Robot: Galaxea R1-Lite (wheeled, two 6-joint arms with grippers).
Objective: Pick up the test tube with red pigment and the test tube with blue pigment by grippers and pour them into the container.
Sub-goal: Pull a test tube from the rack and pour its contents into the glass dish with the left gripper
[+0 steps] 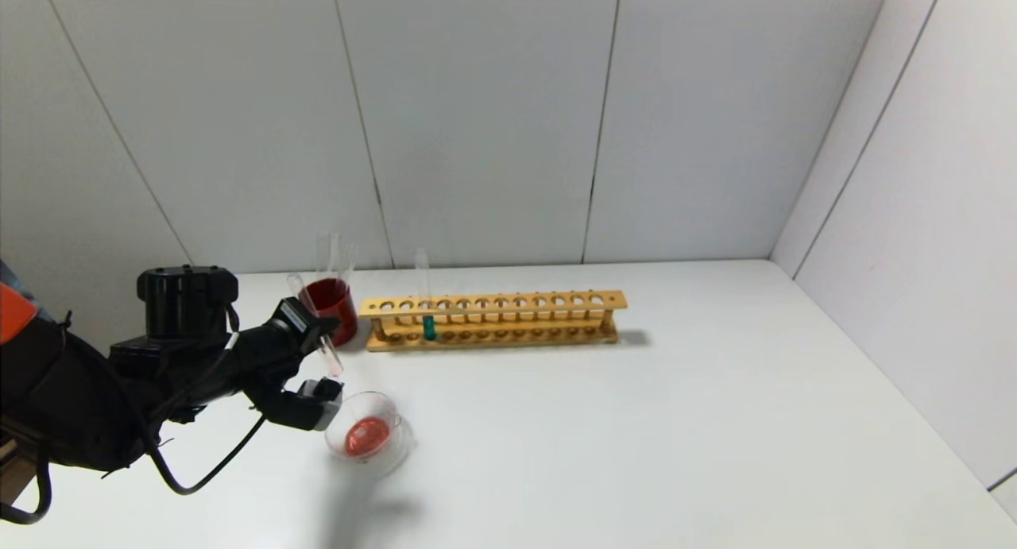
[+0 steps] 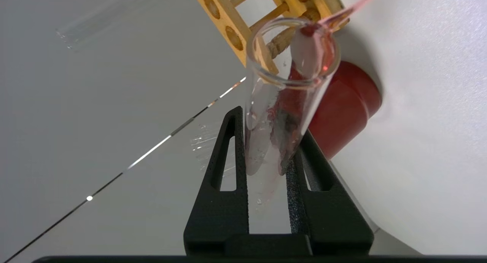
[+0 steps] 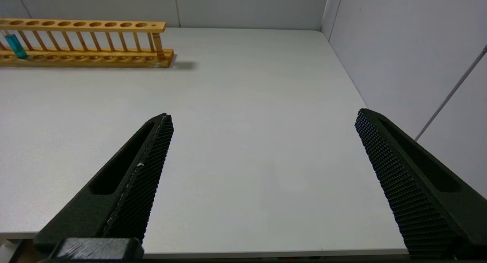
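The left end effector (image 1: pixel 318 366), clenched on the red tube (image 1: pixel 319 336), should be kept tilted over the dish (image 1: pixel 370 435) near the worktop's (image 1: pixel 636 422) left edge until drained; the right end effector (image 3: pixel 262 179) hangs released.

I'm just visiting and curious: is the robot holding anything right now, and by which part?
Yes. The left gripper holds the test tube with red pigment around its middle, tilted over the container. The right gripper holds nothing.
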